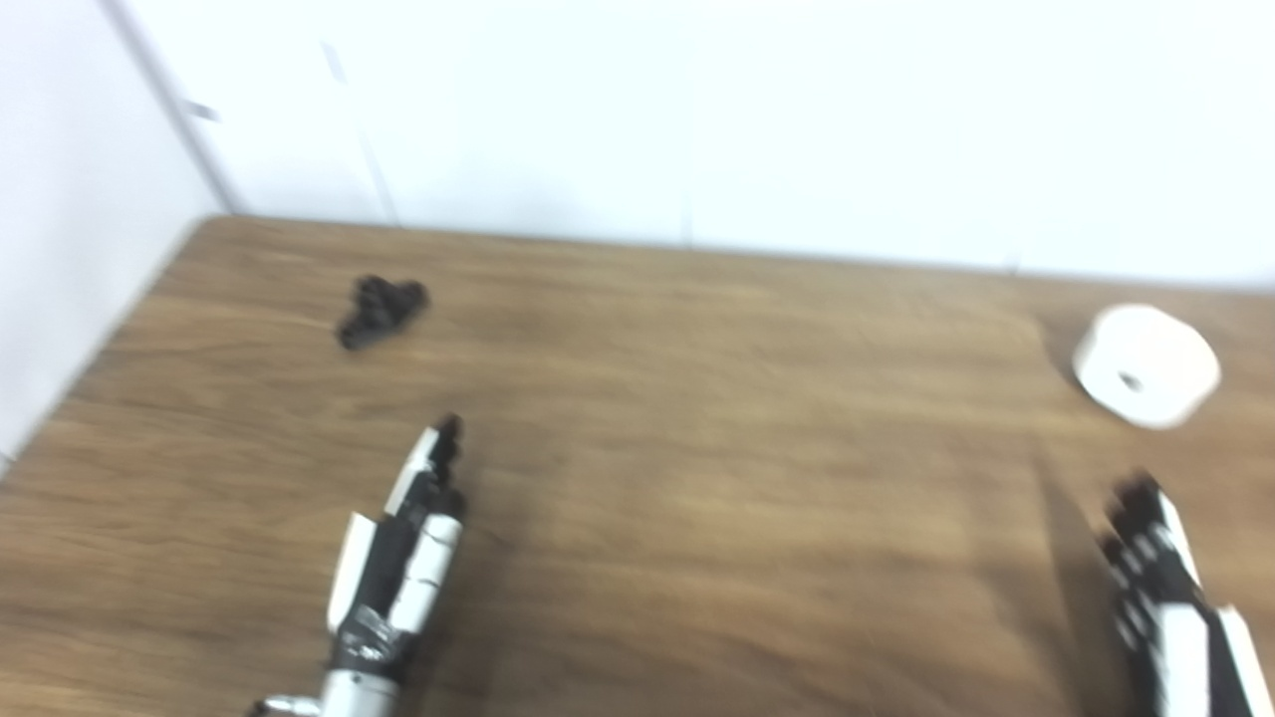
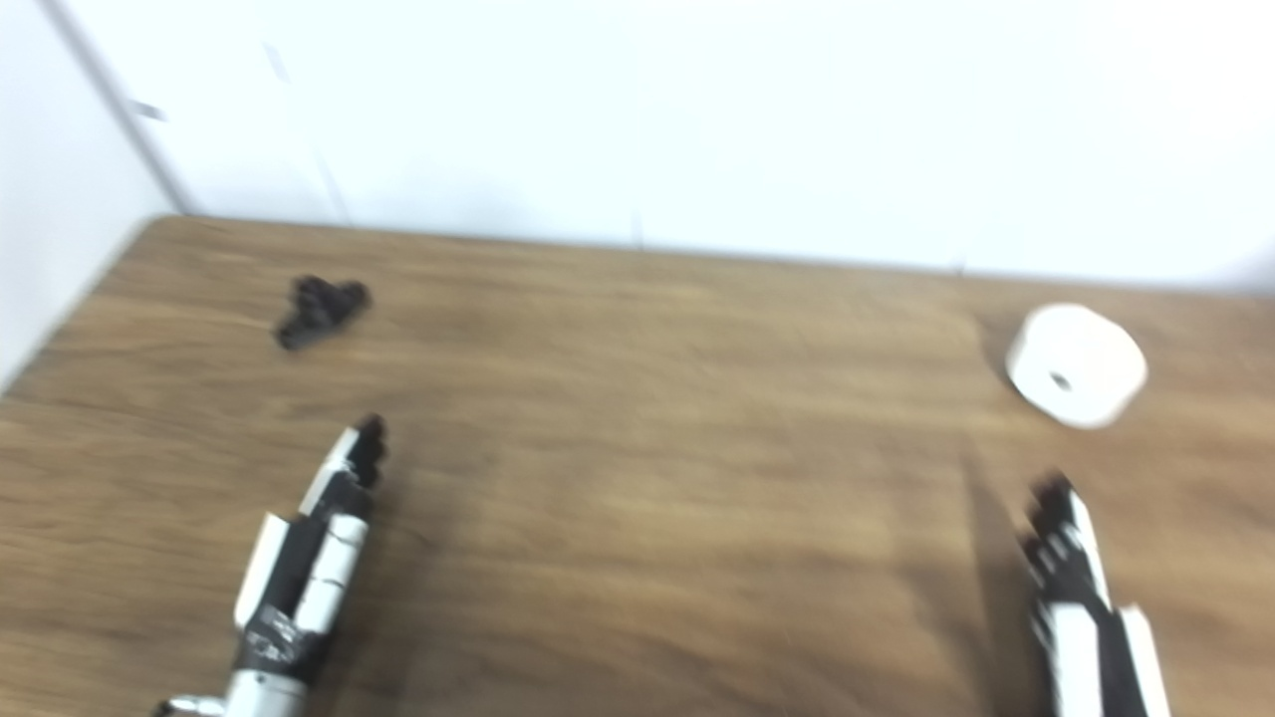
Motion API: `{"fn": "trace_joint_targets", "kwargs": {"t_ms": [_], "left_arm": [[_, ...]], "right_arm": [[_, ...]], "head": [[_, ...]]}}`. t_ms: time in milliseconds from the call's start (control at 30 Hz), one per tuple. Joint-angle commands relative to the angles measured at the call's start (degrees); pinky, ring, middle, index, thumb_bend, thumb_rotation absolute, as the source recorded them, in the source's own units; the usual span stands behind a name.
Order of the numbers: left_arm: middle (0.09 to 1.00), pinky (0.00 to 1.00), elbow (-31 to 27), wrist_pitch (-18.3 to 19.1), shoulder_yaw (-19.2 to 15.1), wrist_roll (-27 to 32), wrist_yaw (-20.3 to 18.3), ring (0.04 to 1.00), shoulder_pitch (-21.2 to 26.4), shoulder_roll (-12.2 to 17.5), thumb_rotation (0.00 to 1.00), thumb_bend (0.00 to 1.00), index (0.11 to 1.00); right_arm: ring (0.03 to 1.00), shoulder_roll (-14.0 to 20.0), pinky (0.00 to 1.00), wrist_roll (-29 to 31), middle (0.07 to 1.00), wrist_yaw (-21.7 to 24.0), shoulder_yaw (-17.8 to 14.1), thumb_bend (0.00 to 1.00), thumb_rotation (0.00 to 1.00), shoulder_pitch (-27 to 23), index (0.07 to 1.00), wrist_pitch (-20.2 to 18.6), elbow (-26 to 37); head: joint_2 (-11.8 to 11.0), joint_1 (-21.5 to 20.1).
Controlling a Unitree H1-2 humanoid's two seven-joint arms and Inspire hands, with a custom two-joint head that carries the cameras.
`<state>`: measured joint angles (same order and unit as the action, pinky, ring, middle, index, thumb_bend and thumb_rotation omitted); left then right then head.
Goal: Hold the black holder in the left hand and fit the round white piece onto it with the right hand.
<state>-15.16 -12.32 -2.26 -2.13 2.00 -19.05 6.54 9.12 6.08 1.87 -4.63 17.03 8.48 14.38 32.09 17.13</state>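
Nearest the lens, our left hand (image 1: 398,558) lay low over the wooden table (image 1: 697,478), extended flat and edge-on, its fingers straight and holding nothing; whether they were spread we could not tell through the blur. The black holder (image 1: 382,310) rested on the tabletop at about twelve o'clock from those fingertips, a shade toward eleven, clearly apart from them, its long axis appearing to run from eight to two o'clock. Our right hand (image 1: 1170,597) entered at the lower right corner, fingers likewise stretched forward and empty, their spacing unclear. The round white piece (image 1: 1146,364) sat near the table's right edge at twelve o'clock from that hand, its holed face tilted toward us, near but not touching the fingertips. We judged each hand the nearer one to its own part, and the holder pickup still ahead, calling for a forward reach by the left arm.
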Motion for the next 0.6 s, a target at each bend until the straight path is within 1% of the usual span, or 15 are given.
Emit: {"fn": "trace_joint_targets", "kwargs": {"t_ms": [0,33,67,133,167,200,267,300,467,567], "left_arm": [[0.969,0.99,0.61,-2.59,0.52,-1.64,1.32,0.974,-0.96,-3.15,0.9,0.67,0.97],[0.97,0.99,0.79,-2.67,0.71,-1.59,1.41,0.975,-0.95,-3.19,0.9,0.68,0.972],[0.973,1.0,0.98,-2.82,0.89,-1.31,1.42,0.979,-0.94,-3.25,0.89,0.68,0.974],[0.977,1.0,1.6,-3.36,1.07,-0.87,1.49,0.985,-0.86,-3.34,0.87,0.66,0.974],[0.976,1.0,1.76,-3.41,1.16,-0.8,1.49,0.986,-0.85,-3.37,0.87,0.65,0.971],[0.977,1.0,1.96,-3.61,1.27,-0.88,1.48,0.988,-0.84,-3.31,0.86,0.65,0.968],[0.981,1.0,2.03,-3.76,1.5,-0.38,1.38,0.992,-0.96,-3.22,0.85,0.63,0.97],[0.984,1.0,2.09,-3.92,1.61,-0.09,1.37,0.995,-1.02,-3.17,0.85,0.62,0.972],[0.989,1.0,2.12,-4.11,1.85,0.46,1.45,0.999,-1.24,-3.05,0.85,0.59,0.974],[0.992,1.0,1.61,-3.3,1.98,0.03,1.66,1.0,-1.37,-3.19,0.85,0.61,0.978]], "right_arm": [[1.0,0.39,1.0,1.04,0.997,0.91,-0.47,0.65,1.0,-0.16,0.985,2.14,-0.15],[1.0,0.35,1.0,1.09,0.997,1.05,-0.51,0.65,1.0,-0.2,0.983,2.42,-0.45],[1.0,0.28,1.0,1.14,0.996,1.14,-0.58,0.66,1.0,-0.26,0.983,2.73,-0.78],[1.0,-0.02,1.0,0.8,0.994,0.96,-0.8,0.69,1.0,-0.35,0.985,3.36,-1.27],[0.994,-0.38,1.0,0.07,0.988,0.38,-0.95,0.66,1.0,-0.19,0.98,2.71,-0.8],[0.98,-0.63,0.99,-0.42,0.977,0.0,-1.06,0.61,1.0,0.0,0.966,2.23,-0.44],[0.979,-0.82,0.98,-0.55,0.976,-0.17,-1.1,0.56,1.0,0.32,0.961,1.52,0.12],[0.977,-0.77,0.98,-0.46,0.976,-0.05,-1.07,0.54,1.0,0.38,0.959,1.78,-0.06],[0.973,-0.83,0.98,-1.21,0.972,-0.12,-0.9,0.54,1.0,0.56,0.95,2.29,-0.42],[0.961,-0.83,0.95,-2.05,0.961,-0.31,-0.84,0.57,1.0,0.6,0.938,2.14,-0.57]], "head": [[-0.59,0.37],[-0.75,0.42],[-1.41,0.68],[-2.17,0.95],[-2.58,1.07],[-2.85,1.15],[-2.85,1.15],[-3.5,1.07],[-3.76,0.07],[-3.7,-0.45]]}}
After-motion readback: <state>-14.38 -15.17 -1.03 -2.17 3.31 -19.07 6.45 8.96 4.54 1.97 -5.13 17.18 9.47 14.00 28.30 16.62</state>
